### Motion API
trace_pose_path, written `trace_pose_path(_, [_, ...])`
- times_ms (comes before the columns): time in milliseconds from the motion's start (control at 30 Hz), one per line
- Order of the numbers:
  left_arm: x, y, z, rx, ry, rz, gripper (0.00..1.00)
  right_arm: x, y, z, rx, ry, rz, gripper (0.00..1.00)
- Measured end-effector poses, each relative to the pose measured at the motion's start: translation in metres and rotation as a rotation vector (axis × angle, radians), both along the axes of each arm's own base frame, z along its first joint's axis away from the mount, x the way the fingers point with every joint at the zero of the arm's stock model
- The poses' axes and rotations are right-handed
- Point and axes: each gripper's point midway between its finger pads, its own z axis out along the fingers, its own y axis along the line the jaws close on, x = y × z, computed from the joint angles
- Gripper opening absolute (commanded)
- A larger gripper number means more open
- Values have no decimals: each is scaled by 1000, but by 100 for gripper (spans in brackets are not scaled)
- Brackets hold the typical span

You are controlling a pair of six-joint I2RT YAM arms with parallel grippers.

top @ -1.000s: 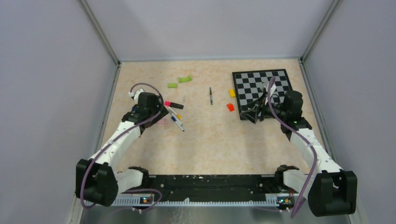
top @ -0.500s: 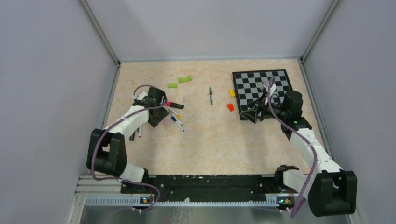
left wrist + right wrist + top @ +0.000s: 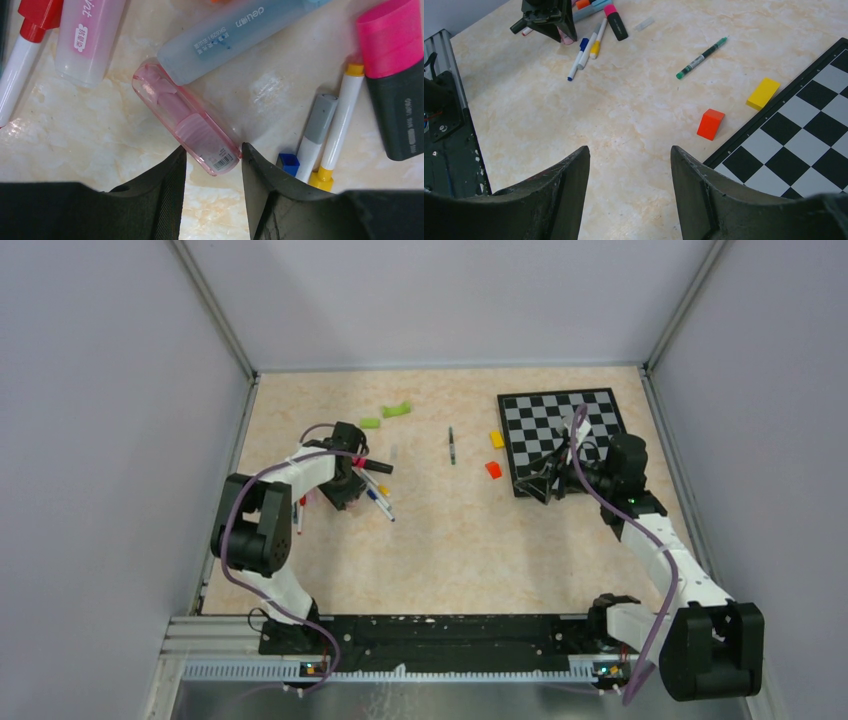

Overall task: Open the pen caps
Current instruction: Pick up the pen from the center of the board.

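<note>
On the left half of the table (image 3: 450,550), the left gripper (image 3: 345,490) hangs low over the loose heap of pens (image 3: 372,485). A second ago it was already over the heap, but higher up. Now the arm is folded up at the left side and the gripper has moved down, onto the heap.

In the left wrist view its fingers (image 3: 170,190) stand fairly narrow on either side of the near end of a clear pink highlighter (image 3: 185,117). A sliver of table shows beside the left finger and the right one is almost touching, so nothing is clamped. Beyond it lie a blue highlighter (image 3: 235,35) and a pale pink one (image 3: 87,40). At the far left is a white pen with a red cap (image 3: 35,20). To the right lie two thin white pens, one with a grey cap (image 3: 320,117) and one with a yellow cap (image 3: 322,177), and a black highlighter with a pink cap (image 3: 387,37).

The right gripper (image 3: 540,490) has not moved. It hovers at the near left corner of the chessboard (image 3: 585,410), fingers (image 3: 564,195) wide with nothing between them. A green pen (image 3: 452,445) lies alone in mid-table. An orange block (image 3: 493,469) and a yellow block (image 3: 497,439) sit just left of the board.
</note>
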Motion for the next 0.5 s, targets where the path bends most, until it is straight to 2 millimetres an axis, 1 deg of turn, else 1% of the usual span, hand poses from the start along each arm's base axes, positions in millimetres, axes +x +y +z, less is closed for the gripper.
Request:
trace_pose_path(67, [-2, 1, -3, 6, 14, -1, 48, 0, 0, -1, -1, 3, 0, 59])
trace_pose_path(267, [0, 1, -4, 15, 28, -2, 49, 0, 0, -1, -1, 4, 0, 59])
trace_pose_path(400, [0, 2, -4, 17, 28, 0, 58, 0, 0, -1, -2, 5, 0, 59])
trace_pose_path(500, [0, 3, -4, 18, 27, 5, 57, 0, 0, -2, -2, 6, 0, 59])
